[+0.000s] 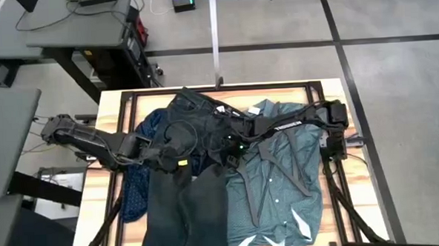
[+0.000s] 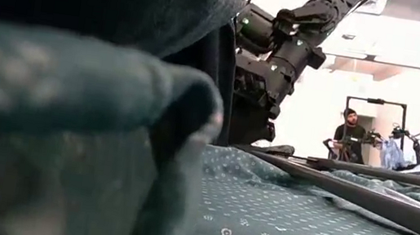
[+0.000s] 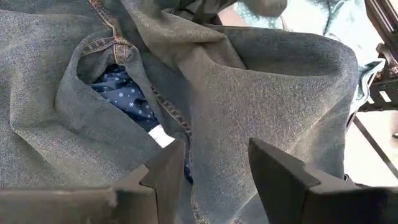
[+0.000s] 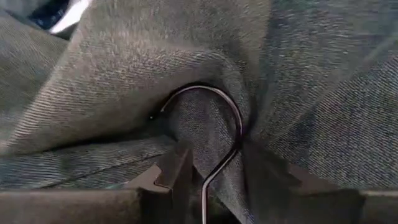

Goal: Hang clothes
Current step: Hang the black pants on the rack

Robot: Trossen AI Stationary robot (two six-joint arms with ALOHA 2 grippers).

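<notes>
Jeans (image 1: 186, 206) mid-table — left gripper (image 3: 211, 171) fingers apart, right gripper (image 4: 214, 168) fingers pinching hanger hook (image 4: 217, 124).

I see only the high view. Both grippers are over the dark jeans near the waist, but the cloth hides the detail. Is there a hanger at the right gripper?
Observer: Yes. In the right wrist view, a metal hanger hook curves up just ahead of the right gripper, with the jeans bunched around it.
Operator: Does the left gripper hold something?
Observer: No. The left gripper is open above the denim and grips nothing.
Operator: What lies under the jeans there?
Observer: The navy dotted shirt shows through the waist opening, next to a white label.
</notes>
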